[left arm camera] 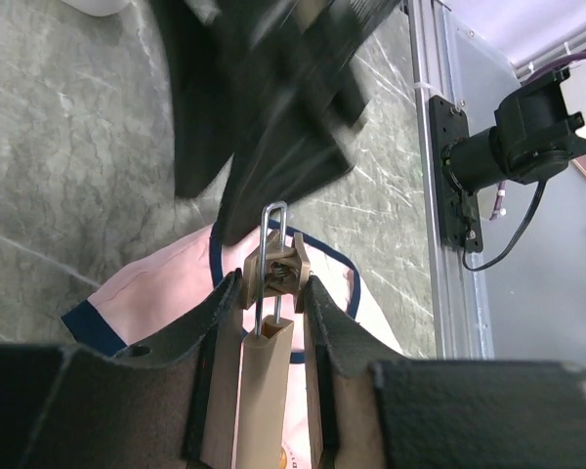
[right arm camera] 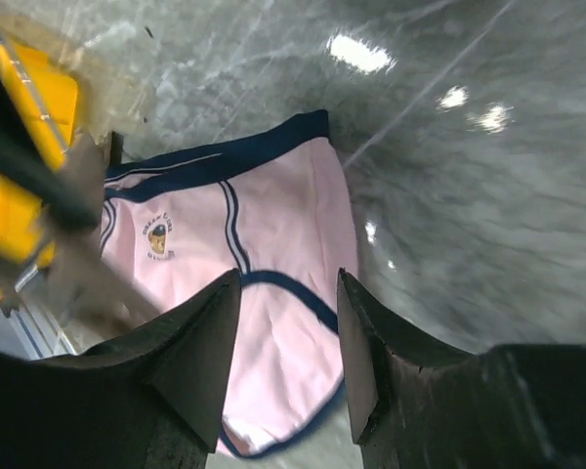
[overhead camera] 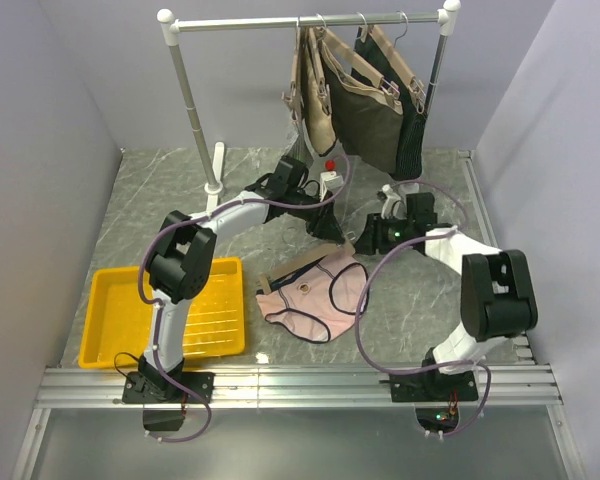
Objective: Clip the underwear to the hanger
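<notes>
We see the left gripper (left arm camera: 272, 293) clamped on the clip at the end of the hanger's tan bar, with the bar slanting along the top edge of the underwear (overhead camera: 315, 302). The underwear lies flat on the grey marbled table (overhead camera: 160, 200), between the two arms and near the yellow tray (overhead camera: 205, 320). We find the right gripper (right arm camera: 288, 283) hanging above the pink fabric, its jaws apart with nothing between them.
</notes>
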You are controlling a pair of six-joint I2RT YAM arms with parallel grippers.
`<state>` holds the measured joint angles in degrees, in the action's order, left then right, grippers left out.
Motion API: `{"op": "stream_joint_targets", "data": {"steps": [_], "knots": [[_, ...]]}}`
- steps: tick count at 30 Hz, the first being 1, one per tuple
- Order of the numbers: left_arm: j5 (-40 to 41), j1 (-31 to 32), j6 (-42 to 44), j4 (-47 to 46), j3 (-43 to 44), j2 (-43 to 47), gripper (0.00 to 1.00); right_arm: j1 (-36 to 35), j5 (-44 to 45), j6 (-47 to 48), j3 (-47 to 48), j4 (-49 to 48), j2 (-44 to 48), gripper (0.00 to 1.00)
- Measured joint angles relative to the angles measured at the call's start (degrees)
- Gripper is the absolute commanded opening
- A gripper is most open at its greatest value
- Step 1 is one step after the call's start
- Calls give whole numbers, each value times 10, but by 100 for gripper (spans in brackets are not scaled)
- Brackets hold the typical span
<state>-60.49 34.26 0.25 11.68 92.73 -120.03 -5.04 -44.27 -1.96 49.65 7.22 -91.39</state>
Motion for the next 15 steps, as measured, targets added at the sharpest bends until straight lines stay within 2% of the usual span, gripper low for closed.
{"op": "stream_joint_targets", "data": {"steps": [7, 9, 10, 11, 13, 15], "knots": [[2, -3, -10, -7, 0, 0, 0, -50, 51, -68, 24, -16, -74, 51], [2, -4, -13, -8, 0, -1, 0, -54, 64, -75, 49, -9, -94, 42], [2, -5, -14, -9, 0, -2, 0, -55, 69, -78, 62, -5, -103, 29], [2, -5, -14, -10, 0, -3, 0, -57, 73, -79, 73, -1, -111, 23], [2, -7, -15, -11, 0, -5, 0, -58, 78, -82, 82, 7, -119, 14], [3, -8, -16, -11, 0, -6, 0, -58, 82, -83, 82, 22, -121, 10]]}}
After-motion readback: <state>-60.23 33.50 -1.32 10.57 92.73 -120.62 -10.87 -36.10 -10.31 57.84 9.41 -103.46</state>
